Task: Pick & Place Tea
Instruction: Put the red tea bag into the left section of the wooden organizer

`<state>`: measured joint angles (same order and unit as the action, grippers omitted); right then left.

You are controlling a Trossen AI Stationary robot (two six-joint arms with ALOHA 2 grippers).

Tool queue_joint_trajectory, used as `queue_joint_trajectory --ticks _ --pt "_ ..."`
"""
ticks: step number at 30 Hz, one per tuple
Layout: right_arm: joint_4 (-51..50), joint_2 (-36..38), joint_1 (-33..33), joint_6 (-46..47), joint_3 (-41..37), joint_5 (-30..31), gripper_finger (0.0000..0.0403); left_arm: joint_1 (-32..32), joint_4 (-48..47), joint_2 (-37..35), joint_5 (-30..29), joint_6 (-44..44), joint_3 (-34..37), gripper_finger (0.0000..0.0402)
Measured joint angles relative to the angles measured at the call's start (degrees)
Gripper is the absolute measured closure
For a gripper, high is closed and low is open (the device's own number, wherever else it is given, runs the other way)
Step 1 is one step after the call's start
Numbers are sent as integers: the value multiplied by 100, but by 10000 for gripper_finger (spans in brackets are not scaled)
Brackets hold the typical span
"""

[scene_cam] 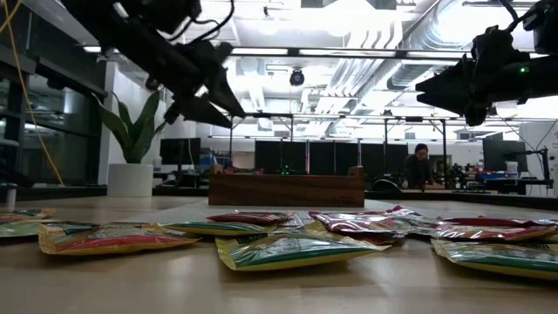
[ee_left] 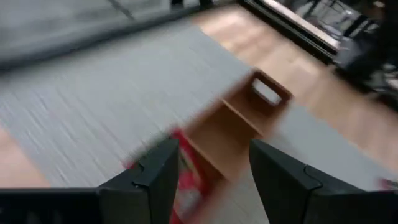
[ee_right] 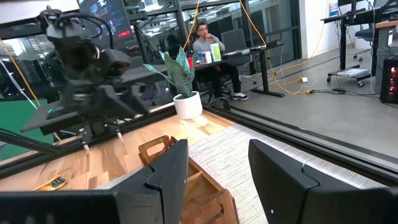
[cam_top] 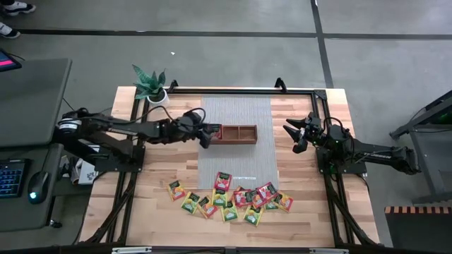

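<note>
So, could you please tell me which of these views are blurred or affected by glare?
Left wrist view: motion-smeared, the brown wooden three-compartment tray and a red tea packet streaked. Low view: ceiling lights glare, arms silhouetted, nearest foil packets soft. High and right wrist views: evenly lit, sharp.

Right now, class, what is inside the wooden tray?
The wooden tray holds a red tea packet in its end compartment under the open left gripper; the other compartments look empty, though the gripper partly covers that end.

Dark jointed arms, black cables
</note>
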<state>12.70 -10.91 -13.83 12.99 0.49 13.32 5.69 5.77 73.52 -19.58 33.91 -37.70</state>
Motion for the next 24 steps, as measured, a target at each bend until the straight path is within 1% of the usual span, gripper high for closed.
queue_joint_trajectory --ticks 6,9,13,17,21,24 --pt "-1 -1 -1 0 0 0 238 -588 -351 -282 680 1507 1 211" --pt "-1 -1 0 0 0 0 238 -917 -591 -276 883 2464 1 211" --pt "-1 -1 -1 0 0 0 238 -1390 -702 -85 924 3648 -1 211" --pt "0 1 0 0 0 -1 238 -1781 -690 273 921 4293 9 211" --pt "1 -1 -1 0 0 0 237 -2044 -568 803 1143 4767 -7 211" --pt "0 -1 1 0 0 -2 238 -2154 -518 1155 1223 4889 -132 210"
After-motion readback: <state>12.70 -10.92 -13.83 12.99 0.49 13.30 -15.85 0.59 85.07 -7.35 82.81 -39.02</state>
